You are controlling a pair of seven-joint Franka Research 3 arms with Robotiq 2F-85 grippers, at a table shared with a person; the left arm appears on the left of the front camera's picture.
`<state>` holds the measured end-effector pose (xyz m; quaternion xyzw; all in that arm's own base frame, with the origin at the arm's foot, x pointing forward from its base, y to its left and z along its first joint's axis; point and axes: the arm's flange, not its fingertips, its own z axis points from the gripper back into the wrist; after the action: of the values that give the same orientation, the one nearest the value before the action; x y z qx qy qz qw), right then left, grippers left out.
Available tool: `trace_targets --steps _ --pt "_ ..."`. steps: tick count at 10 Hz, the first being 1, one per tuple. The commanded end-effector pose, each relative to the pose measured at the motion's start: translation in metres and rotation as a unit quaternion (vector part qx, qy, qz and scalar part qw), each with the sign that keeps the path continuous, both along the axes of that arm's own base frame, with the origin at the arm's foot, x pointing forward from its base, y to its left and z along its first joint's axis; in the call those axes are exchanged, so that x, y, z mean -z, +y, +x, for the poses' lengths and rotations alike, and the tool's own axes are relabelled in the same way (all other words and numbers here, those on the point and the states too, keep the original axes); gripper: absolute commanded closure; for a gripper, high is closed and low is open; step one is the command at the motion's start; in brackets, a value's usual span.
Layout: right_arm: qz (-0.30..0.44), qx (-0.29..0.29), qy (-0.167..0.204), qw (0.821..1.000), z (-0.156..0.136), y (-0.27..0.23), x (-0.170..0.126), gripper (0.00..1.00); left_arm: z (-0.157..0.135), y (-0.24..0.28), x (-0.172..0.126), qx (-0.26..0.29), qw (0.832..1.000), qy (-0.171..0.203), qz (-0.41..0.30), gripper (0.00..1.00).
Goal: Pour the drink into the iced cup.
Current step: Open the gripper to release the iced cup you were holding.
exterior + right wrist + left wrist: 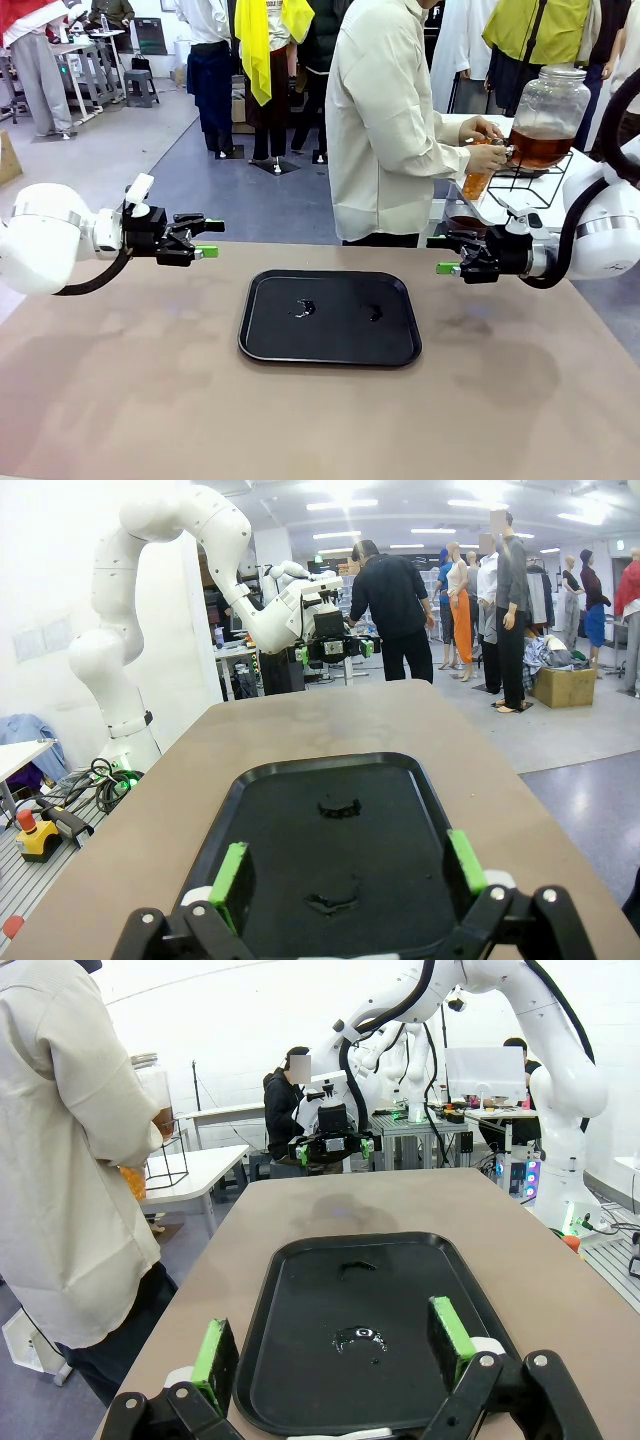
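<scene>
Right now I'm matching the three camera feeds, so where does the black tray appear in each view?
Front view: black tray lies mid-table, between the two open grippers.
Left wrist view: the tray fills the lower centre, between this gripper's green pads.
Right wrist view: the tray fills the lower centre, likewise.
Shared landmark: the two wet patches on the tray.

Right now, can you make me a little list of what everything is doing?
left gripper: open, holding nothing, hovering left of the tray
right gripper: open, holding nothing, hovering right of the tray
tray: black, in the middle of the table, two small wet spots on it
person: standing at the far side, filling a cup at the jar
jar: big clear glass, amber drink inside, on a wire stand
</scene>
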<state>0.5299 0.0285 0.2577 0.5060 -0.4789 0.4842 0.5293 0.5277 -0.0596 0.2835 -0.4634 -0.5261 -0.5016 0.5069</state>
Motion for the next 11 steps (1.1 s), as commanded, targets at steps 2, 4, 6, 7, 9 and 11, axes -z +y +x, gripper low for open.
trace_targets --steps 2,4,6,7,9,11 --pt "0.0 -0.001 -0.002 1.0 0.0009 0.0014 -0.0019 0.0 0.0004 -0.0001 -0.0014 0.002 1.0 -0.001 -0.002 0.0" --pt "0.0 -0.001 -0.002 1.0 0.0009 0.0014 -0.0019 0.0 0.0004 -0.0001 -0.0014 0.002 1.0 -0.001 -0.002 0.0" --pt "0.0 -0.001 -0.002 1.0 0.0009 0.0014 -0.0019 0.0 0.0004 -0.0001 -0.0014 0.002 1.0 -0.001 -0.002 0.0" --pt "0.0 -0.001 -0.002 1.0 0.0009 0.0014 -0.0019 0.0 0.0004 -0.0001 -0.0014 0.002 1.0 -0.001 -0.002 0.0" --pt "0.0 -0.001 -0.002 1.0 0.0009 0.0014 -0.0019 0.0 0.0004 -0.0001 -0.0014 0.002 1.0 -0.001 -0.002 0.0" --pt "0.0 -0.001 -0.002 1.0 0.0009 0.0014 -0.0019 0.0 0.0004 -0.0001 -0.0014 0.002 1.0 -0.001 -0.002 0.0"
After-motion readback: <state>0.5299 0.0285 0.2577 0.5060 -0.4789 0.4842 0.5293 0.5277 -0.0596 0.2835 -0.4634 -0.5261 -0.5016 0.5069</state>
